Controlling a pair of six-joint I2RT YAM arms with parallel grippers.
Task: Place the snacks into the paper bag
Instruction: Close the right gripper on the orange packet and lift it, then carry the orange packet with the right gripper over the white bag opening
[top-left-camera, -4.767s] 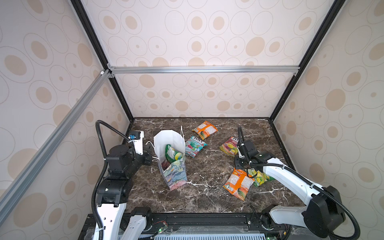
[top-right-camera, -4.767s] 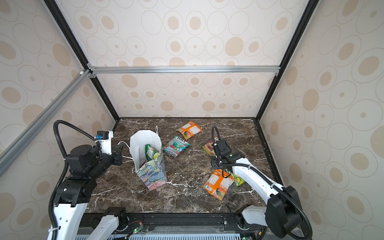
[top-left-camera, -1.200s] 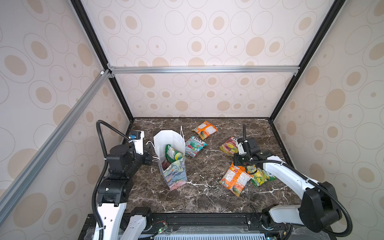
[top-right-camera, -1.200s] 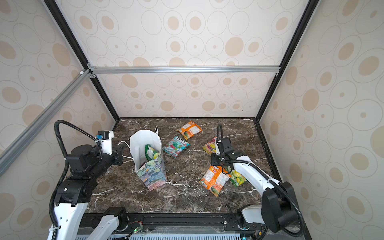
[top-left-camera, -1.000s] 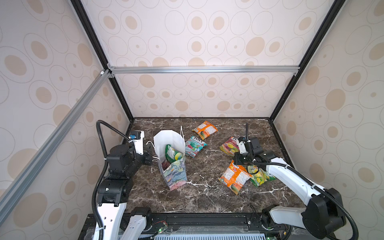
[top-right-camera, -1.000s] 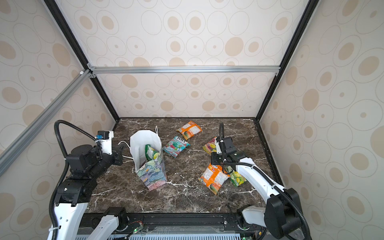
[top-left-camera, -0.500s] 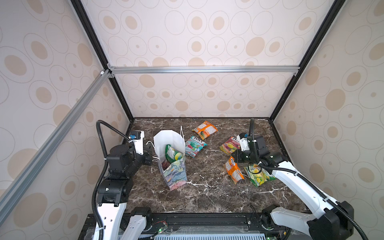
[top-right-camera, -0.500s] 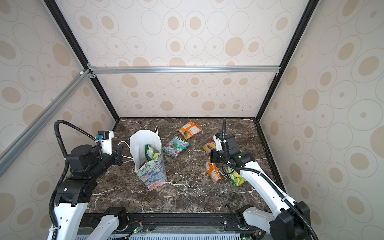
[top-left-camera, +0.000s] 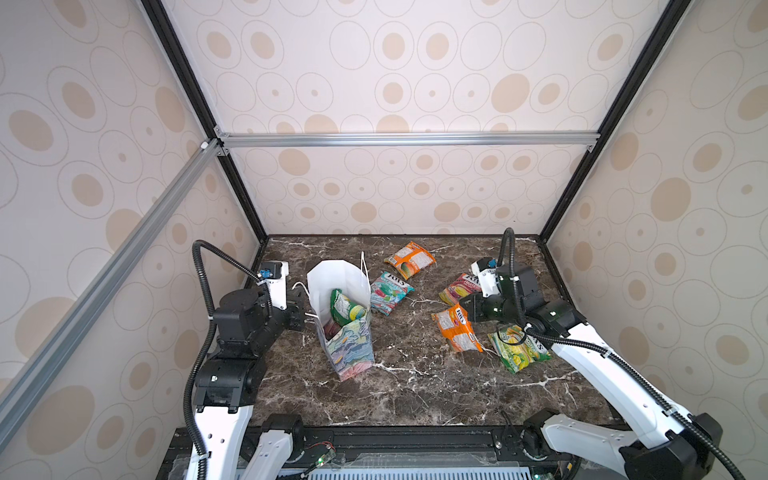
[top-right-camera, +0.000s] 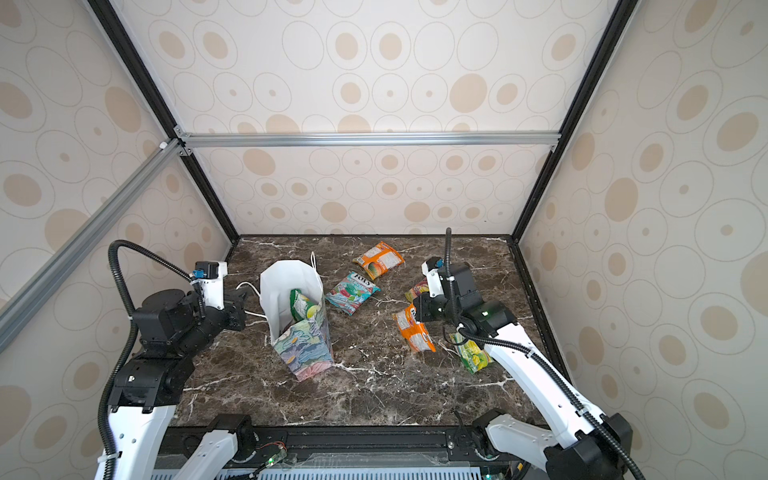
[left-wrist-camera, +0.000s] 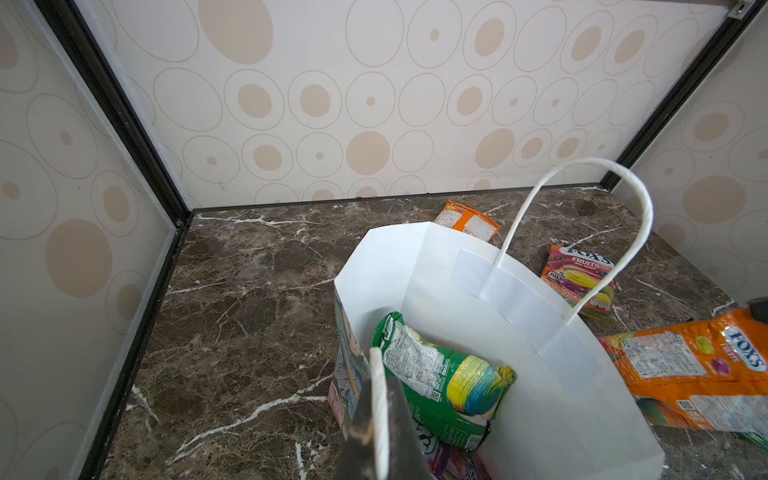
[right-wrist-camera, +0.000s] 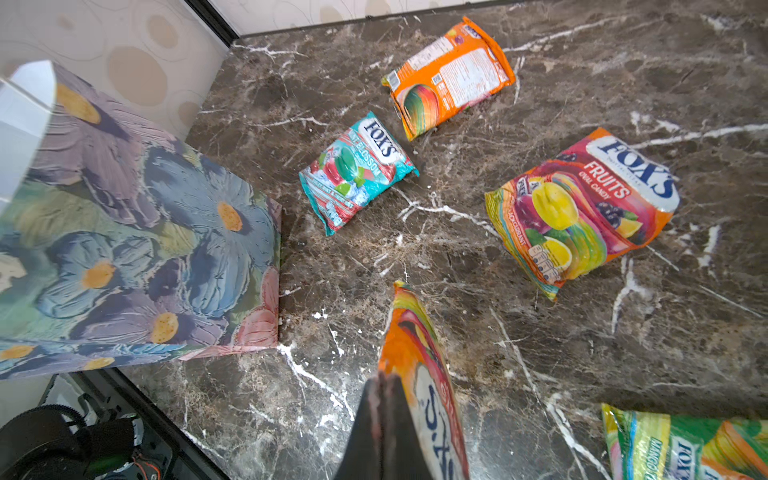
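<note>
**The right arm holds an orange packet clear of the table, with the bag mouth held ready.**

The right gripper (top-left-camera: 462, 304) is clamped on the top edge of a glossy orange plastic candy packet (top-left-camera: 457, 329), which hangs well apart from the tall floral-print paper bag (top-left-camera: 350, 351), on the side of the bag facing the right arm. The left gripper (top-left-camera: 300, 311) is pinched tight on the bag's white cord handle (left-wrist-camera: 380, 419), on the opposite side. A green packet (top-left-camera: 345, 307) already stands inside the bag, and four other snacks lie on the marble beyond and beside it. To do this well, the right arm should likely raise the packet above the bag's rim before crossing. It should avoid the upright far handle (left-wrist-camera: 582, 232) and let go low over the free space beside the green packet. The left gripper should only steady the bag, because a pull could tip it.
</note>
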